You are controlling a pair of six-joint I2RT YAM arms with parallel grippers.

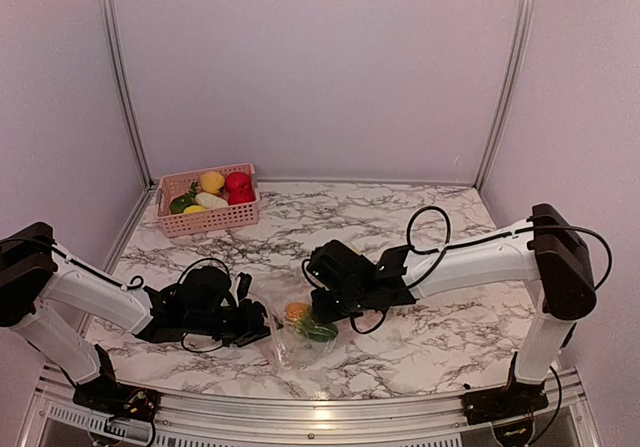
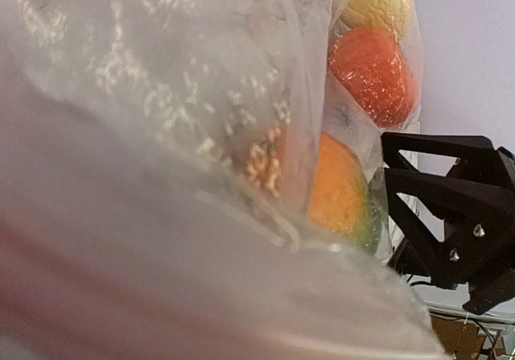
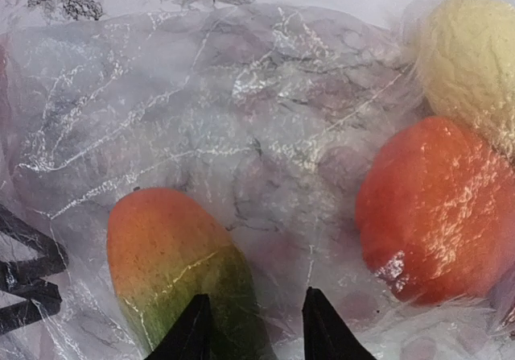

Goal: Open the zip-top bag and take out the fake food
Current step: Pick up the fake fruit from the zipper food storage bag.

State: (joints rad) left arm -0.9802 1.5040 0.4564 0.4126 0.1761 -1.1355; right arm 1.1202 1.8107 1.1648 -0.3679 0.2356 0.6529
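Observation:
The clear zip-top bag (image 1: 284,345) lies on the marble table between the arms, with fake food (image 1: 306,320) inside. My left gripper (image 1: 256,319) is at the bag's left edge. In the left wrist view the bag's plastic (image 2: 161,134) covers the fingers, and behind it sit an orange-green fruit (image 2: 338,187), a red one (image 2: 370,74) and a yellow one (image 2: 378,2). My right gripper (image 3: 253,332) is open just above the bag (image 3: 241,94). Its left fingertip is over the orange-green fruit (image 3: 173,255). The red fruit (image 3: 438,207) and a cream fruit (image 3: 471,62) lie to the right.
A pink slatted basket (image 1: 190,222) stands at the back left of the table, holding red, yellow, cream and green toy food. The right gripper's black body (image 2: 459,215) shows in the left wrist view, just past the bag. Metal frame posts stand at the back corners.

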